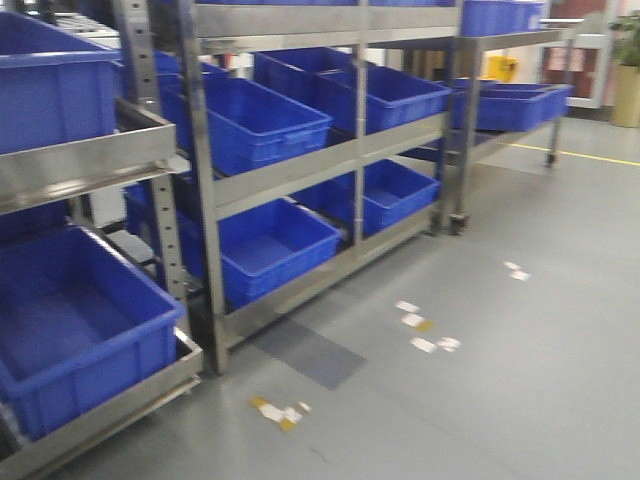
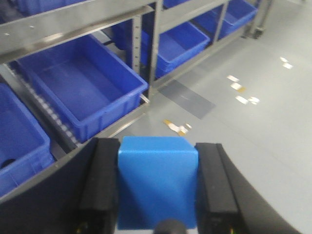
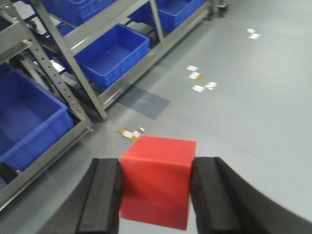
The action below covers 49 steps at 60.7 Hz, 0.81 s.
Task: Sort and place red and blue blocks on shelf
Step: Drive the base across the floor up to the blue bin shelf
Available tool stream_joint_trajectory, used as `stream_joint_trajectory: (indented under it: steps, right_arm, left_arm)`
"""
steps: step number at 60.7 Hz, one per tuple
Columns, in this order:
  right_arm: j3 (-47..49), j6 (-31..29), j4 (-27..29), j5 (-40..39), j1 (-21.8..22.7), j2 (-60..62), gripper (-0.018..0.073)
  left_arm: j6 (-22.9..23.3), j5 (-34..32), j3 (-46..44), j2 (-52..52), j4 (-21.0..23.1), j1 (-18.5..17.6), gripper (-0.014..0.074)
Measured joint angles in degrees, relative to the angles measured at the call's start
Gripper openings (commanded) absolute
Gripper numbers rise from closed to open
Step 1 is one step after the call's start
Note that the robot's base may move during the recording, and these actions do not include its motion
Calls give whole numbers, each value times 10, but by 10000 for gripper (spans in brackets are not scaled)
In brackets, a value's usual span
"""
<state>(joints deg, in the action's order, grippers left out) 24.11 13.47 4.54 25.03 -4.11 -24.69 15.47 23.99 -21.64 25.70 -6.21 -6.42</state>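
In the left wrist view my left gripper [image 2: 158, 187] is shut on the blue block [image 2: 157, 180], a plain cube pressed between both black pads, held over the grey floor in front of the shelf [image 2: 68, 24]. In the right wrist view my right gripper [image 3: 155, 192] is shut on the red block [image 3: 156, 180], which fills the gap between its pads, above bare floor to the right of the shelf [image 3: 97, 27]. The front view shows the steel shelf [image 1: 285, 170] with blue tubs on its levels; neither arm nor block appears there.
Large blue tubs [image 1: 265, 245] sit on the lower and middle levels, one [image 2: 80, 85] just ahead of the left gripper. Tape scraps [image 1: 425, 330] and a darker floor patch [image 1: 305, 355] lie before the rack. A wheeled rack [image 1: 505, 95] stands farther right.
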Motion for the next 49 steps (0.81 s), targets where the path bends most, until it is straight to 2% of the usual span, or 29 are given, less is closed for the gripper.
stream_joint_trajectory:
  steps: [49]
  right_arm:
    - [0,0,0,0,0,0,49]
  left_arm:
    - [0,0,0,0,0,0,124]
